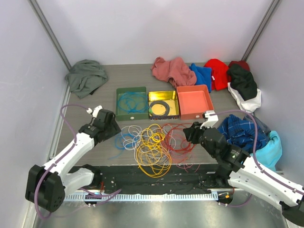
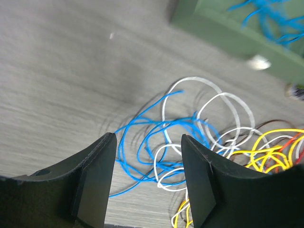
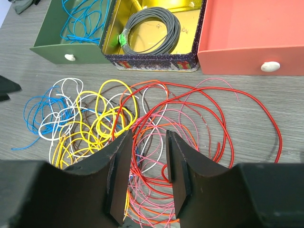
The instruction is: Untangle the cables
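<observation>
The cables lie in a loose tangle on the table's near middle: blue and white loops at the left, yellow in the middle, red, pink and orange at the right. My left gripper is open and empty, just above the blue cable and the white cable, which show between its jaws. My right gripper is open and empty, over the red cable at the pile's right side; red and pink loops lie between its jaws. The yellow cable lies to its left.
Behind the pile stand a green box holding blue wire, a gold tin with a black coiled ring, and an orange tray. Clothes lie along the back wall and at right, including a blue plaid cloth.
</observation>
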`<state>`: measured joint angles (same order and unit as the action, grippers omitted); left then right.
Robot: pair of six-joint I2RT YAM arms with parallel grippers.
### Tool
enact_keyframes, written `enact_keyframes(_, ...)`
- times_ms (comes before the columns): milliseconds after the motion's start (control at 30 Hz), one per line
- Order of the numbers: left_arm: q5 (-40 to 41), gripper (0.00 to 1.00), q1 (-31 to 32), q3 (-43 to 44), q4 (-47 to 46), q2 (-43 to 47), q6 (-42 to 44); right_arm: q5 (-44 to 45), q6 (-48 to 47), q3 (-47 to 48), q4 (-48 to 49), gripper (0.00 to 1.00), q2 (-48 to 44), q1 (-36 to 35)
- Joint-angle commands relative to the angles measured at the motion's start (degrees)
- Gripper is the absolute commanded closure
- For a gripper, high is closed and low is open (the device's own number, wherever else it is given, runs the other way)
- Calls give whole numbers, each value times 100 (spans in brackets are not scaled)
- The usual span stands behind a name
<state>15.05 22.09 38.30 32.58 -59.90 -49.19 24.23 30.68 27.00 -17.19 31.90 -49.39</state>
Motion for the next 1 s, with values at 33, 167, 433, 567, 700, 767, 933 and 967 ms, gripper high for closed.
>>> enact_keyframes(33,-336,39,-20,-262,-366,-101,-416,12,140,-28,242,58,-131,-27)
enact_keyframes(167,-371,37,-20,-428,-489,-215,-390,38,175,-46,199,58,-158,-27)
enact_keyframes(433,-380,37,-20,-666,-753,-777,-381,47,246,-116,198,58,-158,-27)
enact_keyframes(567,-353,38,-20,-737,-867,-980,-398,64,219,-116,190,58,-140,-27)
enact_keyframes(700,-406,62,-20,-754,-973,-998,-416,64,202,-116,190,58,-96,-27)
enact_keyframes(767,-450,75,-20,-737,-946,-927,-416,64,211,-108,198,58,-70,-27)
enact_keyframes(933,-556,100,-20,-553,-623,-559,-416,47,211,-90,251,58,-9,-27)
enact_keyframes(967,-538,100,-20,-491,-517,-340,-399,29,219,-90,277,58,0,-27)
